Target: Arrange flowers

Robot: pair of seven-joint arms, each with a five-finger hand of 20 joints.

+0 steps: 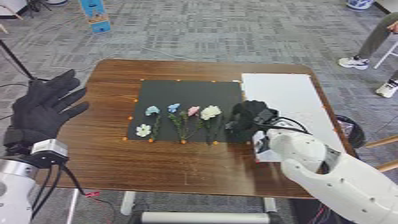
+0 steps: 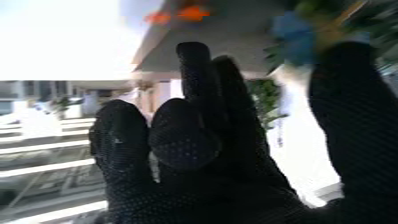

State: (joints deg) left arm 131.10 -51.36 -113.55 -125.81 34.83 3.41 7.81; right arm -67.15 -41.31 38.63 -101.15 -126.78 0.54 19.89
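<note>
On the brown bench (image 1: 182,172), five artificial flowers lay on a black mat (image 1: 191,87). Along its middle, from left to right, were a pale blue flower (image 1: 152,110), a deeper blue flower (image 1: 173,107), a pink flower (image 1: 193,110) and a large white flower (image 1: 210,112), their green stems running towards the near side. A small white flower (image 1: 143,130) lay at the near left corner of the mat. To the right was a white sheet (image 1: 280,90).

The right hand (image 1: 247,120) was at the right edge of the mat, its fingers loosely extended and the thumb apart, just letting go of a small blue flower. The left hand (image 1: 44,107) was open and spread at the left of the bench.

A black bin (image 1: 354,134) stood on the floor right of the bench; its contents could not be made out. A blue-and-white pot (image 1: 360,4) stood at the far right.
</note>
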